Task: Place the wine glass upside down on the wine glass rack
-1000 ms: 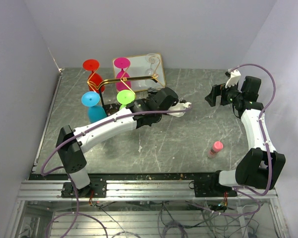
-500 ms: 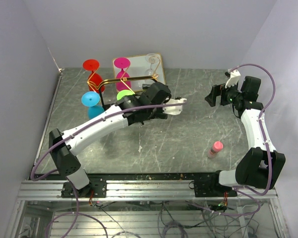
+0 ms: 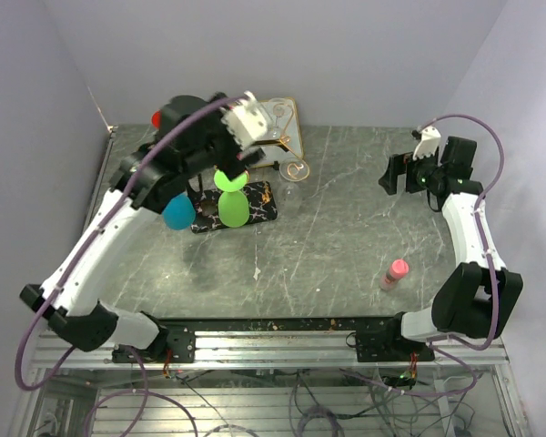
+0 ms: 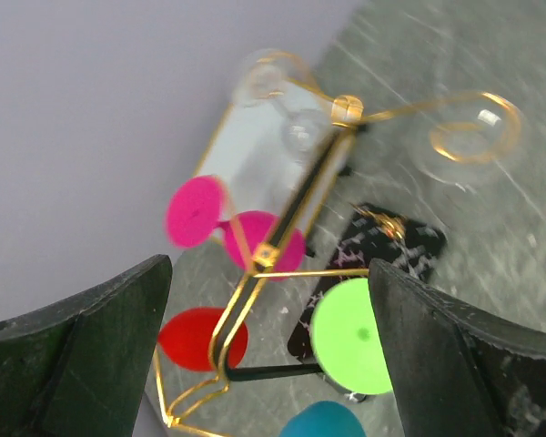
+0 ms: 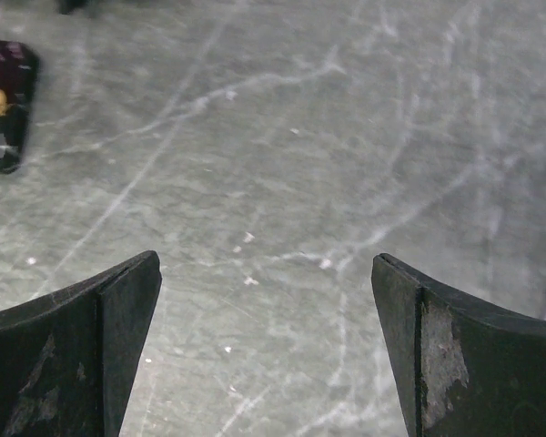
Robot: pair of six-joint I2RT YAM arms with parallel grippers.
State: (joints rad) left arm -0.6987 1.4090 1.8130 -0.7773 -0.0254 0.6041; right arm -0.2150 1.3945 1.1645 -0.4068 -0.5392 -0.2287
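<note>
The green wine glass [image 3: 230, 205] hangs bowl-down on the wine glass rack [image 3: 262, 196], stem upright, at 6 o'clock beneath the left pincer [image 4: 268, 269], which gapes wide and empty. It seems seated, though blur hides the wire. The right pincer [image 5: 266, 264], also wide, sits well apart at 3 o'clock.

the wine glass rack [image 4: 267, 256] is thin gold wire with a bright, polished metal shine, and its slab base [image 4: 396, 246] looks like glossy black stone veined white. the green glass [image 4: 350, 334] and pink glass [image 4: 196, 211] look like smooth, opaque plastic with a soft gloss. the table [image 5: 282, 182] is smooth grey marbled stone with a dull sheen. the fingers [image 5: 455, 364] of the right gripper [image 5: 266, 264] are matt black plastic, scuffed pale.
</note>
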